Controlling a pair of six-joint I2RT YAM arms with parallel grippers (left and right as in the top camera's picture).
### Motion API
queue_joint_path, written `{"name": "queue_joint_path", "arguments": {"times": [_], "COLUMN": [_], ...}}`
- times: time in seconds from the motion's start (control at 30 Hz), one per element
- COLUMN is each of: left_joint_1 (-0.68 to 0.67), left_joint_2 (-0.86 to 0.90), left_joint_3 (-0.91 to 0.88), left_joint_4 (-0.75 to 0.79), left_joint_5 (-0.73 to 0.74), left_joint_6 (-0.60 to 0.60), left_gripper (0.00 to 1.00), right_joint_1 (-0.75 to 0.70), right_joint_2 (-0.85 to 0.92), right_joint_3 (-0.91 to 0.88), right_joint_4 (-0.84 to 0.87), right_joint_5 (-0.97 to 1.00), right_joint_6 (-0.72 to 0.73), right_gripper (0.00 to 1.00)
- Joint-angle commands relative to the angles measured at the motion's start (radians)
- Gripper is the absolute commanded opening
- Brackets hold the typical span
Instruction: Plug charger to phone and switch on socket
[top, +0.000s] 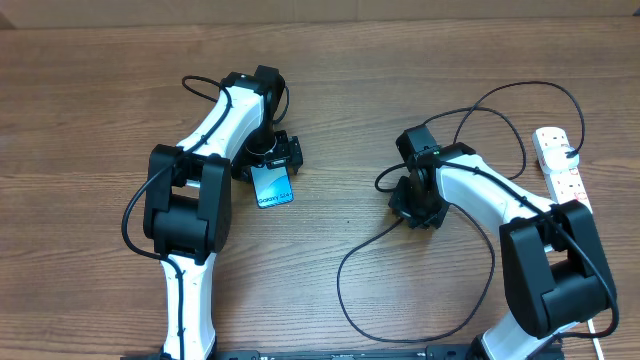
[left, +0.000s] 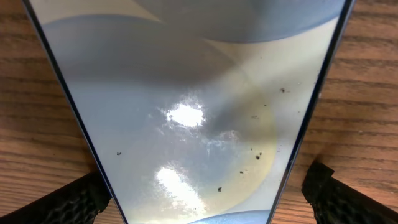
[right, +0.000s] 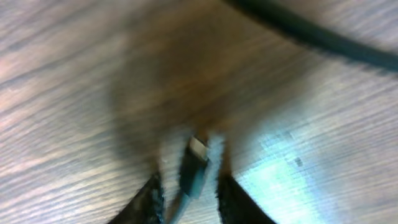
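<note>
Open over the phone (left: 186, 112), the left end effector (left: 202, 196) sits left of centre — the right end effector (right: 189, 196) pinches the charger (right: 196, 165) at its plug tip.

The phone (top: 273, 186) sits half tucked under the left gripper (top: 270, 170). From the right wrist everything's smeared, the charger (right: 194, 165) tip a blur

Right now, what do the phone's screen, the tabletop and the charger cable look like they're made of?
The phone screen: glossy glass, probably; it throws bright glare spots and shows dust specks.
The table: wood or wood-look laminate, matte, with visible brown grain.
The charger cable: black rubber or plastic sheath, likely; thin and lying in soft loops.
</note>
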Motion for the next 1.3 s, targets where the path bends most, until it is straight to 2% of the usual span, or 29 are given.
{"name": "queue_joint_path", "arguments": {"times": [0.0,0.2,0.27,0.43,0.57,0.7,0.77,0.9,1.1,1.27], "left_joint_1": [-0.008,-0.008,-0.008,-0.007,-0.008,-0.007,-0.006,-0.006,-0.006,-0.006], "left_joint_2": [0.054,0.054,0.054,0.054,0.054,0.054,0.054,0.054,0.054,0.054], "left_joint_3": [-0.034,-0.034,-0.034,-0.034,-0.034,-0.034,-0.034,-0.034,-0.034,-0.034], "left_joint_4": [-0.003,0.004,0.003,-0.004,-0.003,-0.003,-0.003,0.008,0.027,0.056], "left_joint_5": [-0.021,-0.021,-0.021,-0.021,-0.021,-0.01,0.009,0.062,0.16,0.23], "left_joint_6": [0.019,0.019,0.02,0.02,0.019,0.02,0.021,0.083,0.185,0.225], "left_gripper": [1.0,1.0,1.0,1.0,1.0,1.0,1.0,0.99,0.99,0.99], "right_joint_1": [0.005,0.005,0.003,-0.018,-0.019,-0.019,-0.022,-0.053,-0.085,-0.085], "right_joint_2": [0.015,0.015,0.015,0.015,0.015,0.015,0.013,-0.009,-0.053,-0.055], "right_joint_3": [-0.003,-0.004,-0.004,-0.004,-0.004,-0.003,0.0,0.013,0.013,0.013], "right_joint_4": [-0.018,0.027,0.036,0.045,0.046,0.048,0.071,0.126,0.155,0.092], "right_joint_5": [-0.037,-0.037,-0.036,-0.036,-0.035,-0.048,-0.14,-0.454,-0.84,-0.906], "right_joint_6": [-0.006,-0.005,-0.005,-0.005,-0.006,-0.036,-0.127,-0.355,-0.774,-0.959], "right_gripper": [0.32,0.29,0.26,0.1,0.04,0.04,0.04,0.04,0.04,0.04]}}
